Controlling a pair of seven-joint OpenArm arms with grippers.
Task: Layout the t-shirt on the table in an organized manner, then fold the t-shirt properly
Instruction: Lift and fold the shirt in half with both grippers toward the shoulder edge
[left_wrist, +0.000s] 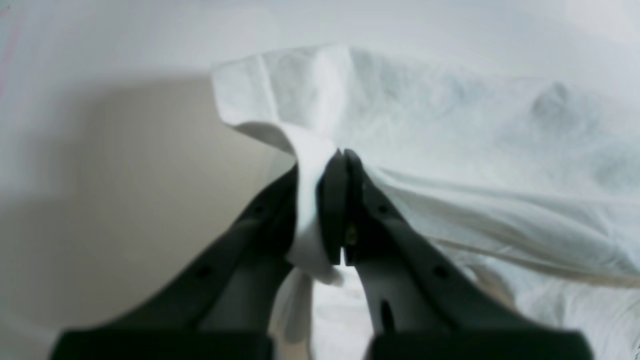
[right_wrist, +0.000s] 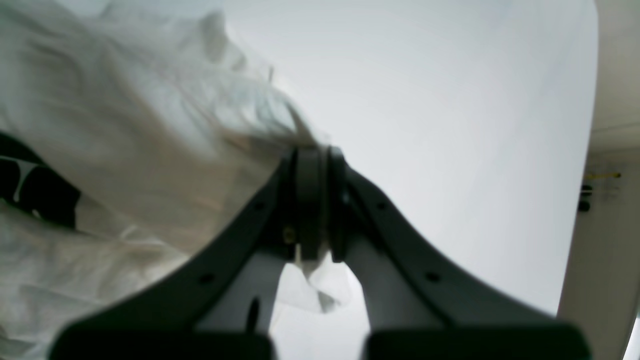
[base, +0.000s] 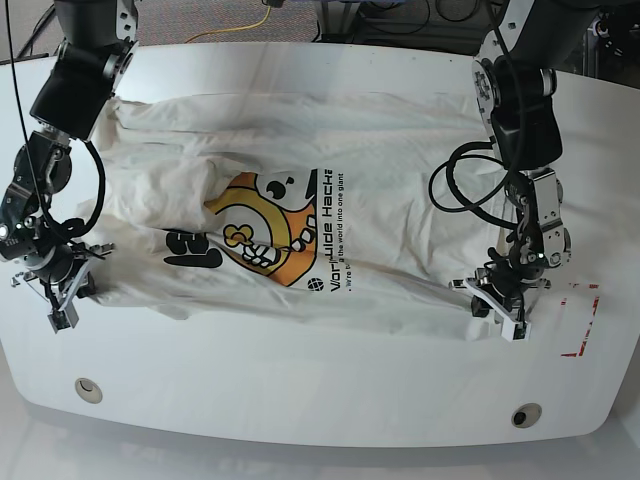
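Already our left gripper (left_wrist: 344, 155) and right gripper (right_wrist: 312, 150) pinch opposite near edges of the t-shirt (base: 280, 200), spread graphic-up across the table (base: 300, 390). Soft and light, it should drag easily; we judge hem corners the best holds.

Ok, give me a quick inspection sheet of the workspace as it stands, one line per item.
Surface: white table, glossy, two round holes near the front edge, red outline mark at one side.
Job's things: t-shirt spread graphic side up, wrinkled, not folded.
Clutter: nothing seen.
Grippers: left tool shut on the shirt's edge; right tool shut on the opposite edge.
Cables: black cable looping on the left arm; yellow cable beyond the table.
Surroundings: floor and dark equipment behind the table, unclear.
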